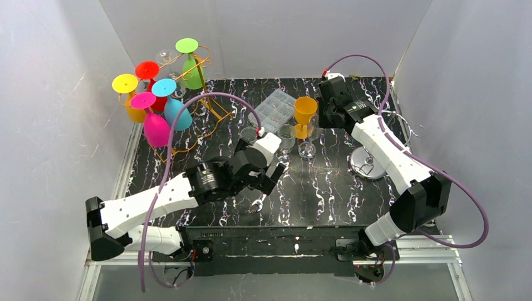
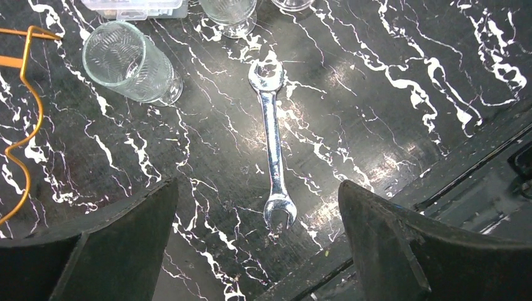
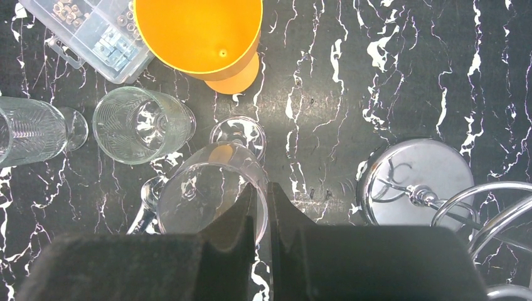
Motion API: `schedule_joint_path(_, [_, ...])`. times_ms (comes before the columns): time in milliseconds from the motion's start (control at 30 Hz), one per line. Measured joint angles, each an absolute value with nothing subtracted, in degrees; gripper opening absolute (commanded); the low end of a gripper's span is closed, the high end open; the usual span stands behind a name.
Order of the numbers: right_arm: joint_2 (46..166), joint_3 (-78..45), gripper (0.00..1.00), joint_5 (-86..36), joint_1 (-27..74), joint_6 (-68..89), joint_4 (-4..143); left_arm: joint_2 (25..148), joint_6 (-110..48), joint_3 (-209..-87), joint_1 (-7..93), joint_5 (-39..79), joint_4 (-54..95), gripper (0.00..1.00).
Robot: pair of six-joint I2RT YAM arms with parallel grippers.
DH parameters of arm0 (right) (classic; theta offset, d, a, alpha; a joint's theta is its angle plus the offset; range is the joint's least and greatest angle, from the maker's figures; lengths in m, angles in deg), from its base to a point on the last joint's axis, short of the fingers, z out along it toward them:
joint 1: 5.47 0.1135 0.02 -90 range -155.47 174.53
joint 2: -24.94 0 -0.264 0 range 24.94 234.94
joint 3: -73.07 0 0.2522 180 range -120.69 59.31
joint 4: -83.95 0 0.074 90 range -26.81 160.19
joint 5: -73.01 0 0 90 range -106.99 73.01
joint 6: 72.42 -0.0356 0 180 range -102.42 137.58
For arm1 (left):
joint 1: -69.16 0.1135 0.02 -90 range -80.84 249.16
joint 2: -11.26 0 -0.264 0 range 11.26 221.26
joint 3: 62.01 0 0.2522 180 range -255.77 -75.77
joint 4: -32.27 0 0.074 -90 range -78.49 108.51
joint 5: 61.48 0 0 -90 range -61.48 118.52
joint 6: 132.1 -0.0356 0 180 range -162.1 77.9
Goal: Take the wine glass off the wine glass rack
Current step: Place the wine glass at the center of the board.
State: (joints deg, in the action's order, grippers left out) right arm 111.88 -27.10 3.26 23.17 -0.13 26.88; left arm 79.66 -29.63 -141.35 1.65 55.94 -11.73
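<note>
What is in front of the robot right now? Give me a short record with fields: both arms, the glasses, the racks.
right tool: shut on the rim of the clear wine glass
clear wine glass: upright, off the chrome rack, next to the orange wine glass
chrome rack: stands at the right of the table
left tool: open, holding nothing, above the wrench
wire rack: back left, coloured glasses hanging bowl down
</note>
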Motion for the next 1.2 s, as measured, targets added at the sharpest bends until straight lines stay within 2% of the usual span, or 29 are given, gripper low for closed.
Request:
schedule_joint_path(300, [113.30,-27.10,0.17,3.26,23.59,-0.16,26.84,78.87,-27.23,-143.95,5.63,52.38,-15.71,0.98])
schedule_joint_path(633, [113.87,-27.15,0.34,3.39,24.53,-0.20,26.84,78.87,-26.40,-146.03,7.53,50.34,-18.68,0.98])
schedule_joint_path(867, [114.92,-28.18,0.39,3.46,24.72,-0.24,26.23,78.87,-26.13,-146.97,8.36,49.75,-19.69,0.98])
schedule_joint_path(933, [115.01,-29.05,0.43,3.48,24.75,-0.31,25.90,78.87,-25.96,-147.25,8.71,49.36,-19.99,0.98])
schedule_joint_path(1067, [115.05,-32.83,0.61,3.57,24.94,-0.90,22.82,79.26,-25.13,-150.29,10.33,47.85,-22.13,0.98])
schedule_joint_path(1200, [115.05,-37.22,0.73,4.03,24.99,-1.51,19.65,80.55,-24.10,-156.06,12.41,46.34,-24.87,0.98])
